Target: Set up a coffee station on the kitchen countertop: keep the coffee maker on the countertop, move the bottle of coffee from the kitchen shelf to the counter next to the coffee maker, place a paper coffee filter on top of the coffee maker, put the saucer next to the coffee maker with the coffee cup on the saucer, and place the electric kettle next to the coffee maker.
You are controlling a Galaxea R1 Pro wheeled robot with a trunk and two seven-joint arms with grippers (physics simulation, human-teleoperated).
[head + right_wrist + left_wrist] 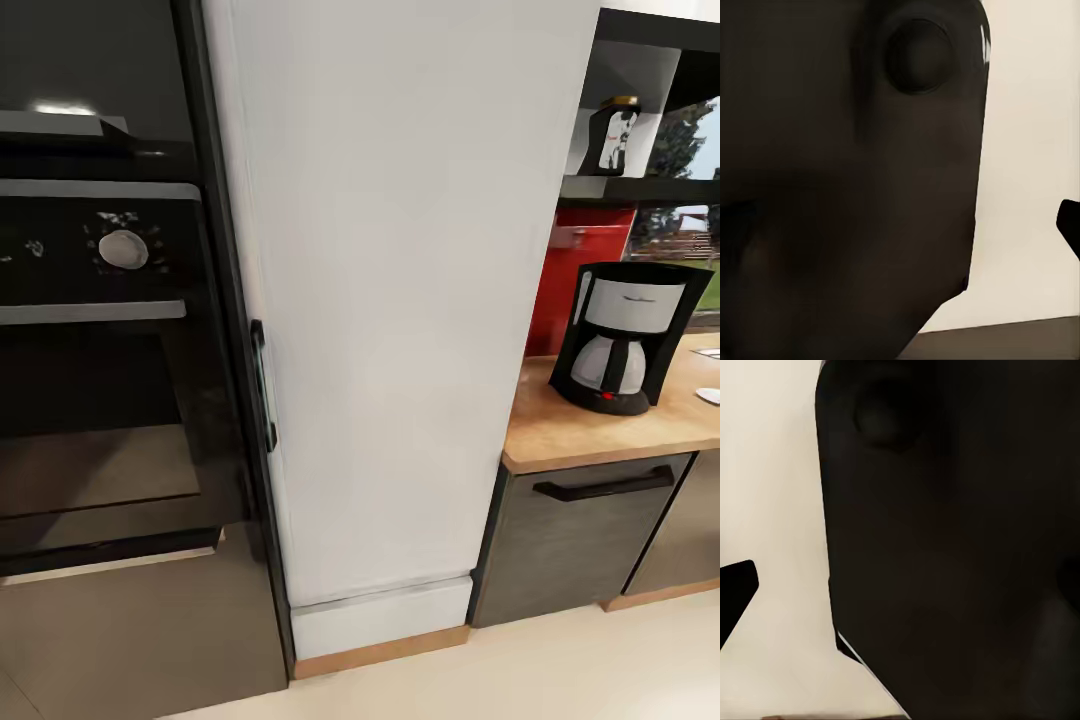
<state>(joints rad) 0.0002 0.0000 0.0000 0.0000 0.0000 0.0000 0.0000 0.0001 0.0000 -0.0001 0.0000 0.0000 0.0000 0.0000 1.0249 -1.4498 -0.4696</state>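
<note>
The coffee maker [625, 335] stands on the light-wood kitchen countertop [580, 435] at the right of the head view, black with a silvery front, silvery carafe and red switch. Above it, the bottle of coffee [617, 135] sits on a dark shelf [640, 188], its gold lid and white label showing. A small flat white thing [710, 395] lies at the counter's right edge, cut off, and I cannot tell what it is. In the left wrist view one black fingertip [736, 589] pokes in over pale floor. The right wrist view shows one fingertip [1069, 223] likewise.
A black built-in oven [100, 350] takes up the left. A tall white cabinet [390, 300] with a black handle [263, 385] stands between oven and counter. Grey cabinet fronts [590, 540] sit under the worktop. Pale floor [560, 670] lies in front. A dark robot body [960, 547] looms in both wrist views.
</note>
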